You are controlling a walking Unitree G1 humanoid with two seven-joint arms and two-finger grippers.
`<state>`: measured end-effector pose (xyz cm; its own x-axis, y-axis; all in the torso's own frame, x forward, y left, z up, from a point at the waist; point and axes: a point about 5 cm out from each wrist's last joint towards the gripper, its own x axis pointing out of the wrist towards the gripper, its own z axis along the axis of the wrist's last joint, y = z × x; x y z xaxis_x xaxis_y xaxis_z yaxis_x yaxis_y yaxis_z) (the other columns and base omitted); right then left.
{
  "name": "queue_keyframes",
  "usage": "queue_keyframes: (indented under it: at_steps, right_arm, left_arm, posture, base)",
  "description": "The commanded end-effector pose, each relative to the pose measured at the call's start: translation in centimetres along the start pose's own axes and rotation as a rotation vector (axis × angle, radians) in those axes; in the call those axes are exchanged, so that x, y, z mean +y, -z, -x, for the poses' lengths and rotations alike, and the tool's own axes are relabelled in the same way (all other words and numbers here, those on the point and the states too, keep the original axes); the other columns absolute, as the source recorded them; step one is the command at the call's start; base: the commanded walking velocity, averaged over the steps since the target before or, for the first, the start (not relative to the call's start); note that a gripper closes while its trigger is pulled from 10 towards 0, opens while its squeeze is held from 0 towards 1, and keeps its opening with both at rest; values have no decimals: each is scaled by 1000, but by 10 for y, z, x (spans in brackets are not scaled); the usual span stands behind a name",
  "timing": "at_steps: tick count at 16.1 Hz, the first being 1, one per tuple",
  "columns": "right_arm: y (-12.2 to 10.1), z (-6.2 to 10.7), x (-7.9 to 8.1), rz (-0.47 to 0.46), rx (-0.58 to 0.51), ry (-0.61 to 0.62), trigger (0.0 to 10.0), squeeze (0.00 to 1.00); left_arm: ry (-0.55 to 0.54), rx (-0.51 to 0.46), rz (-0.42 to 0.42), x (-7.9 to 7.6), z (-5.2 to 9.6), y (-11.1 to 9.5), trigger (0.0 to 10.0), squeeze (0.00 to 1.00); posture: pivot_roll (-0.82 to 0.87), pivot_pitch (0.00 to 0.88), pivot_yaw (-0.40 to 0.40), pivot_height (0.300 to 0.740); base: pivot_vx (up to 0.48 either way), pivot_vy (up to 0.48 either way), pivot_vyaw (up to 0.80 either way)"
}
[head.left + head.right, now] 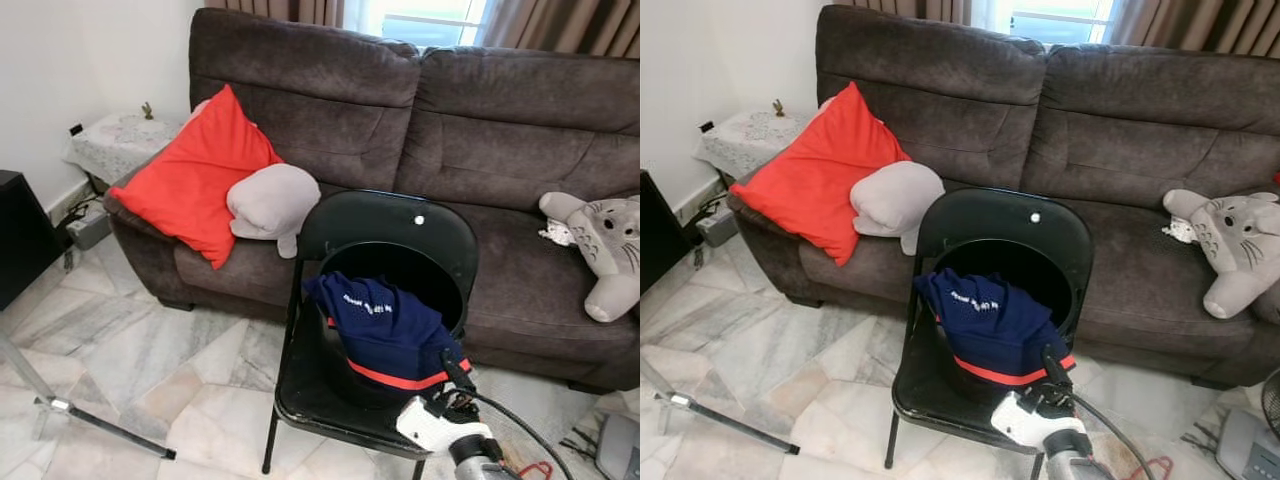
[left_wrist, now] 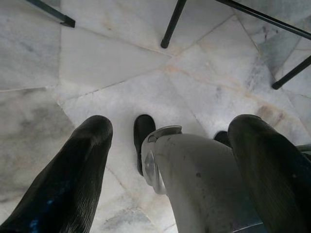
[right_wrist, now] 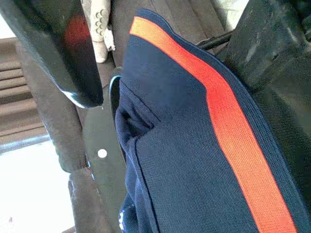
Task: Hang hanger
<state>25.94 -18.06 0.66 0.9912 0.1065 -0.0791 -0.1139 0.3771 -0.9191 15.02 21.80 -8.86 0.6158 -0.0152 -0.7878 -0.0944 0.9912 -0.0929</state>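
A navy shirt (image 1: 385,325) with an orange-red stripe hangs over the front rim of a black bucket (image 1: 445,275). The bucket stands on a black folding chair (image 1: 390,215) in front of a brown sofa (image 1: 500,120). My right gripper (image 1: 458,378) reaches up from the lower right to the shirt's striped hem. In the right wrist view its fingers (image 3: 73,53) are spread open with the shirt (image 3: 194,160) close ahead between them. My left gripper (image 2: 172,125) hangs open over the marble floor, above my own leg and foot.
On the sofa lie a red cushion (image 1: 195,180), a grey cushion (image 1: 272,200) and a grey plush toy (image 1: 605,240). A small covered side table (image 1: 115,140) and a black cabinet (image 1: 20,235) stand at the left. A tripod leg (image 1: 100,420) crosses the floor.
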Motion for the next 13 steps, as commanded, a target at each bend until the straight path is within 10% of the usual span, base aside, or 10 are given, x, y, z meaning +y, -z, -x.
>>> queue_keyframes:
  at_steps: [1,13]
  right_arm:
    - [-2,-3,-4,0,-15,20,10000,0]
    - [-14,-4,-11,-24,-95,120,10000,0]
  left_arm:
    - [-1,24,-12,-1,1,6,10000,0]
    - [1,23,-18,-1,1,5,10000,0]
  posture:
    - [25,36,-24,740]
    - [31,28,-22,740]
  base:
    - [0,0,0]
    - [0,0,0]
